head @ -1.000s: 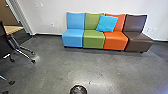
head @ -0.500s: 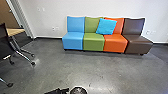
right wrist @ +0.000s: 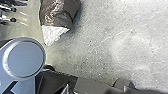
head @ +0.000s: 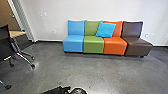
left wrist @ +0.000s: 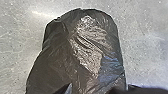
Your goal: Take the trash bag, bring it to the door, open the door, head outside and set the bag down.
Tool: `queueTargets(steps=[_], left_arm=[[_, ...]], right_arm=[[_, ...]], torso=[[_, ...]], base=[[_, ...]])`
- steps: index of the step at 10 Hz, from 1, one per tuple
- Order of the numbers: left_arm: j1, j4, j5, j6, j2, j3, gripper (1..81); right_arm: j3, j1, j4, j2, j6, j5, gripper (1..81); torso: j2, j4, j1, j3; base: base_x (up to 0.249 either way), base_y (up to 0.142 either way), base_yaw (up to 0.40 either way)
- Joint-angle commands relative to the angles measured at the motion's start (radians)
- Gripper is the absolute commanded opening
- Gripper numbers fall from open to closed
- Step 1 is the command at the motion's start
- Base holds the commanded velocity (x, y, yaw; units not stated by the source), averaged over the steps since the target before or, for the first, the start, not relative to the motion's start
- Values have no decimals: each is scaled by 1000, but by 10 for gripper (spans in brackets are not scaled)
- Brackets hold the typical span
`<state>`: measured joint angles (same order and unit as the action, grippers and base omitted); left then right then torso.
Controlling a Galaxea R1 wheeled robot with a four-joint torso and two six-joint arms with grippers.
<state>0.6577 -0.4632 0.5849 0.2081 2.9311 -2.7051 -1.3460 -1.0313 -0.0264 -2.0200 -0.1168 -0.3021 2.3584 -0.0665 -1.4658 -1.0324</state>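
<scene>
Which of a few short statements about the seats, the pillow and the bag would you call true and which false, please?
1. The pillow leans across the green seat and the orange seat. True.
2. The brown seat stands between the blue and green ones. False: the brown seat is at the row's end, beside the orange seat.
3. The bag is dark and shiny. True.
4. There are five seats in the row. False: there are four.
5. In the head view, metal legs at the left end in wheels. True.
</scene>
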Motion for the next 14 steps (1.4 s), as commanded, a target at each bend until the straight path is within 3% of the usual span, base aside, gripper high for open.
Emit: queueTargets(steps=[1,2,4,5,7,9,10,12,14], left_arm=[[-174,-6,67,1,4,-5,811],[-183,-6,79,1,8,-5,811],[-186,-6,78,1,23,-16,811],[-180,-6,78,2,37,-27,811],[-172,-6,78,2,42,-28,811],[-160,-6,76,2,42,-28,811],[-152,-8,73,2,42,-28,811],[-148,-9,70,2,44,-28,811],[-132,-11,63,4,56,-28,811]], right_arm=[[45,76,-26,68,-1,-51,811],[45,76,-27,76,-1,-52,811],[53,76,-27,90,-3,-51,811],[64,76,-26,96,-3,-48,811],[79,92,-33,105,-14,-48,811],[96,130,-37,151,-37,-55,811],[127,159,-37,211,-53,-61,811],[194,232,-35,324,-78,-86,811],[232,303,-37,378,-106,-207,811]], torso=[[98,0,-63,-67],[128,0,-80,-3],[183,0,-116,-15],[213,0,-134,-111],[272,0,-170,-126],[330,0,-206,-180],[342,0,-230,-122],[342,0,-266,-155],[342,0,-274,-168]], base=[[0,0,0],[0,0,0],[0,0,0],[0,0,0],[0,0,0],[0,0,0],[0,0,0],[0,0,0],[0,0,0]])
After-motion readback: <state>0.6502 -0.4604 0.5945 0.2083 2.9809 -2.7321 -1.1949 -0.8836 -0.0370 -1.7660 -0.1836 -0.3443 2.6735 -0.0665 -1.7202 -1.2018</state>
